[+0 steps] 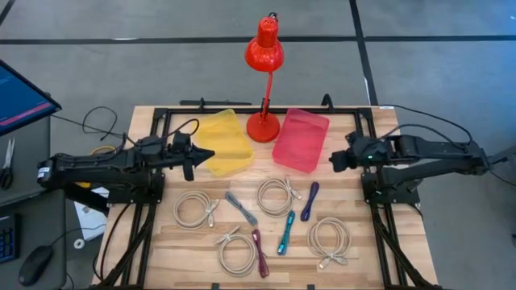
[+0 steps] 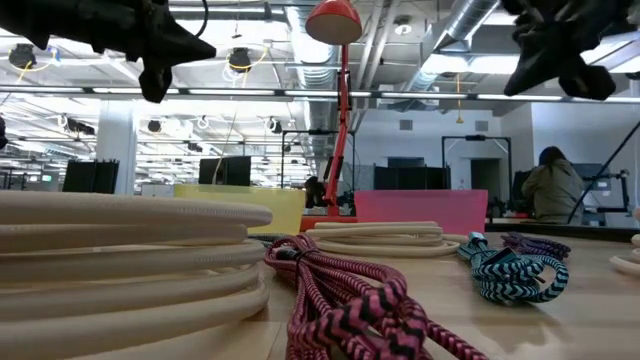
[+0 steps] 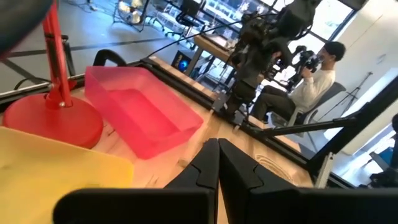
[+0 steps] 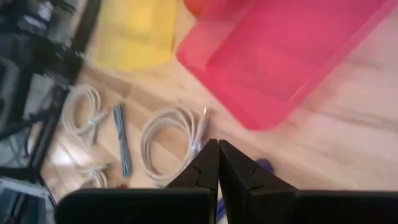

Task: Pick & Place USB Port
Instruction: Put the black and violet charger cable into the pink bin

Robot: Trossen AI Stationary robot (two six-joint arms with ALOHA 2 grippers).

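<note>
Several coiled USB cables lie flat on the wooden table: white coils (image 1: 196,209) (image 1: 278,194) (image 1: 329,240) and braided bundles in grey-blue (image 1: 241,208), purple (image 1: 310,200), teal (image 1: 286,232) and magenta (image 1: 259,251). A yellow bin (image 1: 222,142) and a pink bin (image 1: 301,138) stand at the back. My left gripper (image 1: 192,155) hovers shut, almost level, beside the yellow bin's left side, with nothing in it (image 3: 217,146). My right gripper (image 1: 334,159) hovers shut to the right of the pink bin, slanting down toward a white coil (image 4: 171,140), also holding nothing.
A red desk lamp (image 1: 264,50) stands with its base (image 1: 262,126) between the two bins. Black frame rails (image 1: 153,217) run along both table sides. A monitor (image 1: 20,93) sits off the table's left. In the room behind, a person (image 2: 550,190) sits.
</note>
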